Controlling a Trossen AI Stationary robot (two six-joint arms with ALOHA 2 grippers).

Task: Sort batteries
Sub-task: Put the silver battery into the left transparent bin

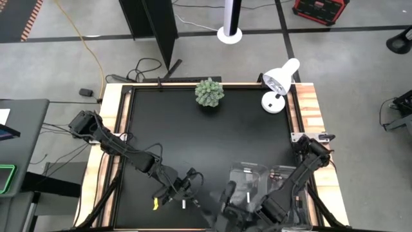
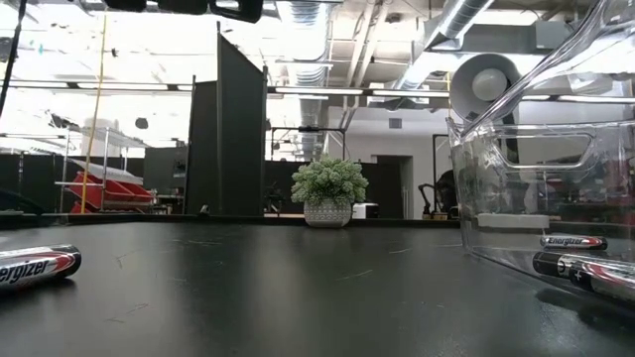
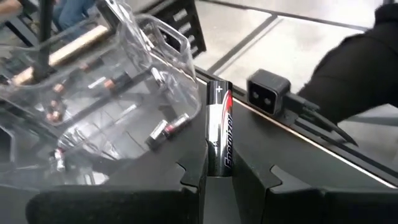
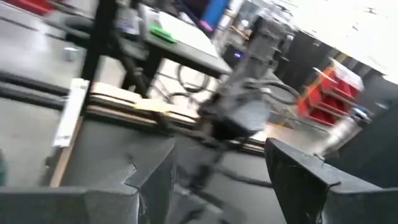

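The left claw [image 1: 185,182] hangs near the front edge of the bench [image 1: 206,138], left of centre, its fingers closed on a battery [image 3: 220,127] that stands upright between them, silver and black with a red band. Just below that claw in the high view, a small battery lies on the black top near the front edge, a white one [image 1: 184,204]. In the low view a further battery [image 2: 35,266] lies flat on the bench at far left. The middle and back of the bench lie open between the arms and the far edge.

The right claw [image 1: 226,196] sits low at the front, just left of the bins, its fingers spread wide with nothing between them.

A clear bin [image 1: 248,174] stands at front right with a second one beside it; both hold batteries. The low view shows two batteries [image 2: 573,241] lying on a bin's floor. The left wrist view shows copper-ended ones [image 3: 111,81] in the farther bin and a few silver-and-red ones in the nearer.

At the back edge stand a small potted plant [image 1: 210,91] and a white lamp [image 1: 280,82]. Beyond is a workshop with dark partitions [image 2: 223,129].
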